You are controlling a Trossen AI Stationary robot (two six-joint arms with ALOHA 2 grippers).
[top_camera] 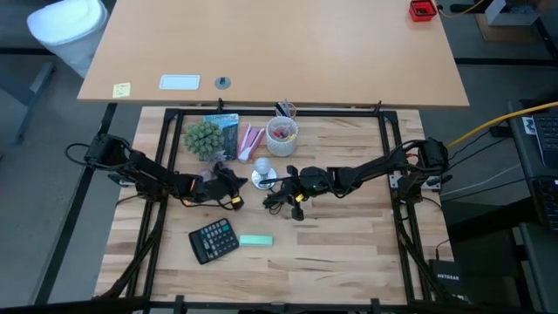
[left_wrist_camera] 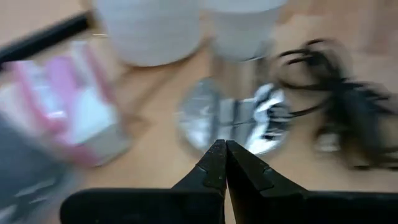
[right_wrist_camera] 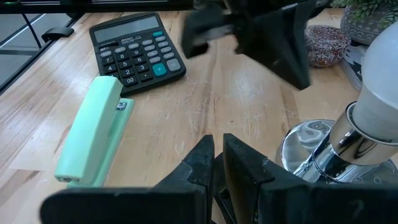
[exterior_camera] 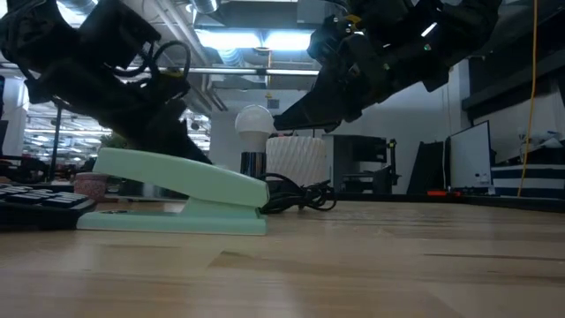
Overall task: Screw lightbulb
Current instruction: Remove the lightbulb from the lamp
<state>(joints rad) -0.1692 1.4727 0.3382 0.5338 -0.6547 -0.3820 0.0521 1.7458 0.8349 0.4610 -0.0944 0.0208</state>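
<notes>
The silver lamp base (top_camera: 261, 180) sits near the middle of the wooden table (top_camera: 349, 253), and the lightbulb (top_camera: 261, 165) stands upright in the socket rising from it; the low view shows its pale dome (exterior_camera: 254, 120) above a dark socket. Going from left to right: the left arm reaches in from the left, and the left gripper (top_camera: 237, 180) is just beside the base on its left. In its own wrist view the left gripper (left_wrist_camera: 225, 163) has its two dark tips pressed together with nothing between them, pointing at the shiny base (left_wrist_camera: 233, 118).

Toward the near table edge from the base lie a black calculator (top_camera: 214, 240) and, just to its right, a mint green stapler (top_camera: 255, 241). Behind the base are a small potted plant (top_camera: 203, 138), pink items (top_camera: 250, 139) and a white cup (top_camera: 282, 135).

To the right of the base, a black cord (top_camera: 281, 197) is bunched up. The right gripper (top_camera: 288, 181) is just beside the base on its right; its wrist view shows the right gripper (right_wrist_camera: 217, 163) with only a narrow slit between the tips, holding nothing, with the bulb (right_wrist_camera: 382, 87) close by.
</notes>
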